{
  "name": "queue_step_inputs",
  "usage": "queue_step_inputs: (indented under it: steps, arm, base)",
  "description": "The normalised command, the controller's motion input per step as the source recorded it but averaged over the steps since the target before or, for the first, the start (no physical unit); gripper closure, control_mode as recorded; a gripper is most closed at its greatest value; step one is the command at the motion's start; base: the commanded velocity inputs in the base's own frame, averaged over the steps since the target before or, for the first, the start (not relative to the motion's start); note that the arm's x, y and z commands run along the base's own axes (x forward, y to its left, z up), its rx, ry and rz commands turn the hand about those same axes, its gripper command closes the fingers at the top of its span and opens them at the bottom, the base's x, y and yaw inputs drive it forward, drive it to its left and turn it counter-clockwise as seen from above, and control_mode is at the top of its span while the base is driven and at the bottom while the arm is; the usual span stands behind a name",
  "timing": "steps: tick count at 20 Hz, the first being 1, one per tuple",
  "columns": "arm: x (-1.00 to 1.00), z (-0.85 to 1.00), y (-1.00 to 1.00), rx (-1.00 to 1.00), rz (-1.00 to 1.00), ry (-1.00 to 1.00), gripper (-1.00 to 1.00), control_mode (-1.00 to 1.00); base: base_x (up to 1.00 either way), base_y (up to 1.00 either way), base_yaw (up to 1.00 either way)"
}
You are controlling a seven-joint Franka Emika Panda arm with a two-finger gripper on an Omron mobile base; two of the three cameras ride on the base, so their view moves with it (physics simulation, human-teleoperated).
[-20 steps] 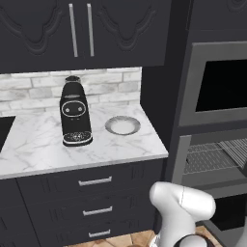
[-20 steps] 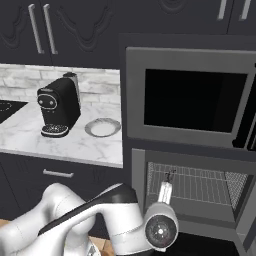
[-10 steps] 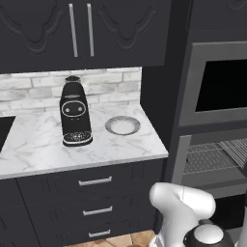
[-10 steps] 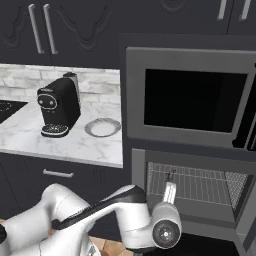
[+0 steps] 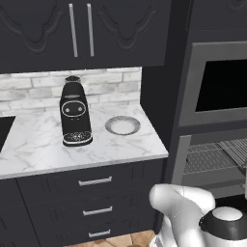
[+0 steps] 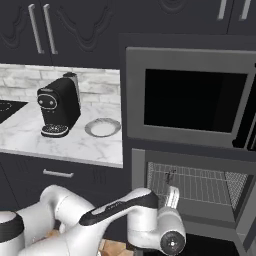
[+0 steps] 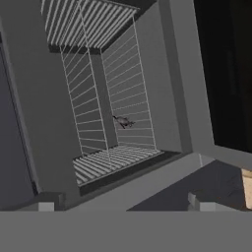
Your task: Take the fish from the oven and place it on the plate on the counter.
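The oven (image 6: pixel 192 190) stands open at the right of the counter (image 5: pixel 72 144), its wire racks (image 7: pixel 106 110) bare to the room and its door dropped forward below. The arm (image 6: pixel 115 220) reaches low in front of the cavity, so the step in hand is, by my reading, the approach to the fish.

The plate (image 5: pixel 123 125) sits empty near the counter's right end, just right of the coffee machine (image 5: pixel 75 113) and apart from it.

The gripper (image 7: pixel 123 206) has its jaws spread wide with nothing between them; its two tips rise at the bottom of the hand view, aimed into the oven but well short of the rack.

The fish (image 7: pixel 123 121) is a small grey shape lying on a wire rack deep in the cavity; in the right base view it shows as a small dark fleck on the rack (image 6: pixel 170 175).

To do this well, centre the fish between the tips first, then travel in above the rack and below the shelf over it. Keep the jaws apart until they straddle the body, and close across its narrow width, not along it. Snagging a fingertip in the wires is the main risk.
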Motion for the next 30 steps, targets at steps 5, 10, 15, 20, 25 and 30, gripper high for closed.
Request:
queue_step_inputs:
  steps: [5,10,15,20,25,30]
  arm:
    - [0.45,-0.01,-0.22,0.26,0.07,-0.02,-1.0,-1.0]
    - [0.49,-0.01,-0.42,0.36,0.07,0.0,-1.0,-1.0]
    - [0.17,-0.31,-0.4,0.26,0.08,0.0,-1.0,-1.0]
    - [0.0,-0.62,-0.12,0.1,0.09,0.0,-1.0,-1.0]
    - [0.03,-0.58,0.0,0.08,0.08,-0.05,-1.0,-1.0]
    - [0.21,-0.22,0.0,0.13,0.08,-0.14,-1.0,-1.0]
  base:
    - [0.0,0.0,0.0]
    - [0.0,0.0,0.0]
    - [0.0,0.0,0.0]
    - [0.0,0.0,0.0]
    - [0.0,0.0,0.0]
    - [0.0,0.0,0.0]
